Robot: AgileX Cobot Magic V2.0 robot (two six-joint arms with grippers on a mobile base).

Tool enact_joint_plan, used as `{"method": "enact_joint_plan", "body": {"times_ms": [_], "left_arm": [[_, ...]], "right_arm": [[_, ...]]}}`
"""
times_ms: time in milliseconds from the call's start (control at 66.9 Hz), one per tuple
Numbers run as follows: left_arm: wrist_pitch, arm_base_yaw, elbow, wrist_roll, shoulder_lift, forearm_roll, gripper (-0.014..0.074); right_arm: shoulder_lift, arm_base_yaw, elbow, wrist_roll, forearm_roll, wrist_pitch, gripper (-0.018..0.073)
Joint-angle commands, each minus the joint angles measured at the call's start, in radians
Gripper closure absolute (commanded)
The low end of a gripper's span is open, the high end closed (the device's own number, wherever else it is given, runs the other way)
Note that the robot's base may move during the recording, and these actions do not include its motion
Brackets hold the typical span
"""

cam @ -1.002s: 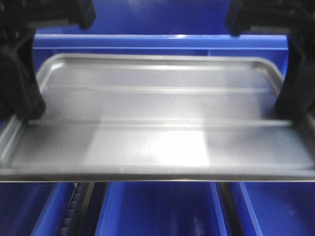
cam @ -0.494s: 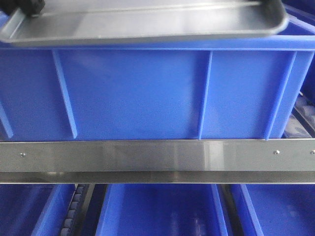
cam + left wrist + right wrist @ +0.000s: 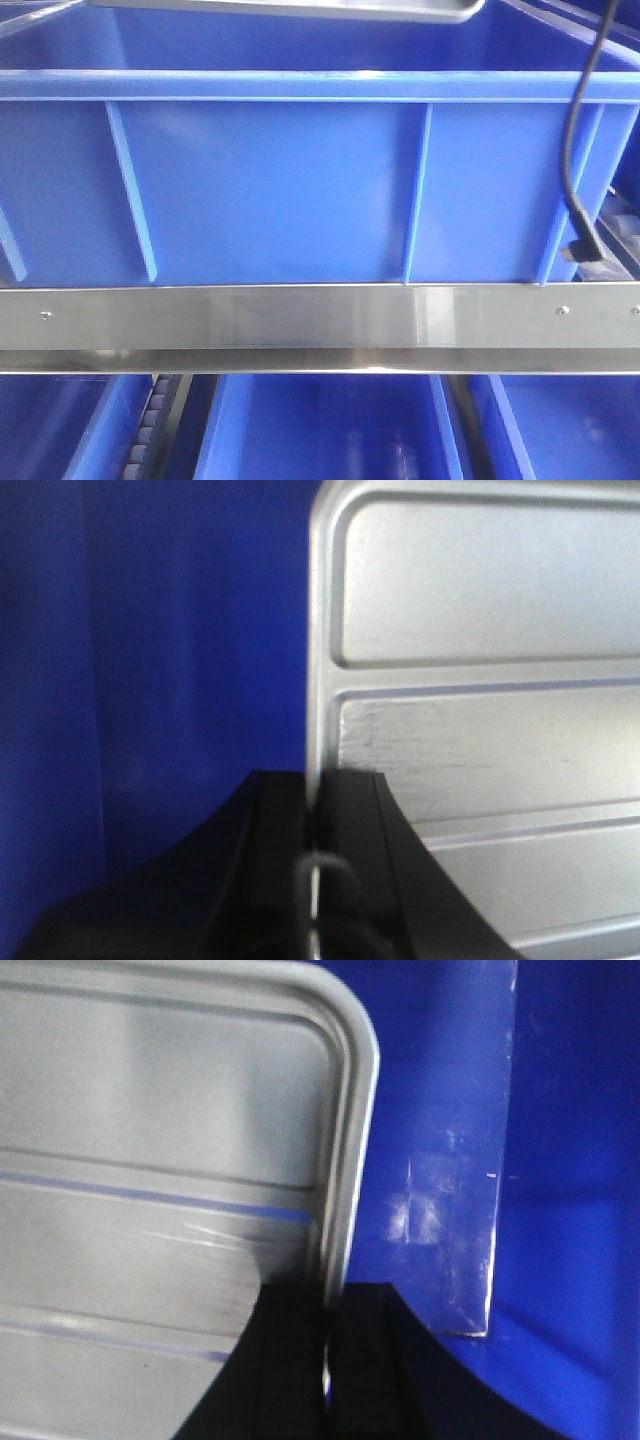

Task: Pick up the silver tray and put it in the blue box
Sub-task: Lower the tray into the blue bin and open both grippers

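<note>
Nearest, in the front view: lower blue bins (image 3: 320, 425) under a steel rail (image 3: 320, 325). Behind the rail: the ribbed side wall of the blue box (image 3: 270, 190), a black cable (image 3: 578, 150) hanging across its right end.

Above the rim, at the top edge of that view: underside of the silver tray (image 3: 290, 8), raised over the box and, judging by the blue beneath it in both wrist views, not yet set down.

Left wrist view: left end effector (image 3: 312, 830) closed on the tray's (image 3: 480, 680) left rolled rim, one finger either side. Right wrist view: right end effector (image 3: 327, 1350) closed likewise on the right rim (image 3: 345, 1130).

Opposite-edge grip probably chosen to keep the shallow tray level and stop it swinging during lowering.

Next step, as judged: lower evenly between the box walls (image 3: 450, 1160), then release.
</note>
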Motion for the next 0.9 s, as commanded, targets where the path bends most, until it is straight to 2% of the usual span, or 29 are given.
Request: {"method": "enact_joint_plan", "body": {"times_ms": [0, 344, 524, 883], "left_arm": [[-0.178, -0.011, -0.066, 0.013, 0.006, -0.165, 0.0611], [-0.189, 0.002, -0.071, 0.015, 0.094, -0.144, 0.0611], [-0.187, 0.002, -0.071, 0.015, 0.109, -0.101, 0.0610], [-0.186, 0.002, -0.071, 0.015, 0.109, -0.101, 0.0610]], "right_arm": [[0.004, -0.004, -0.066, -0.064, 0.158, -0.180, 0.0500], [0.041, -0.027, -0.066, -0.065, 0.158, -0.249, 0.0500], [0.046, -0.030, -0.064, -0.065, 0.155, -0.251, 0.0500], [0.051, -0.030, -0.064, -0.065, 0.154, -0.255, 0.0500]]}}
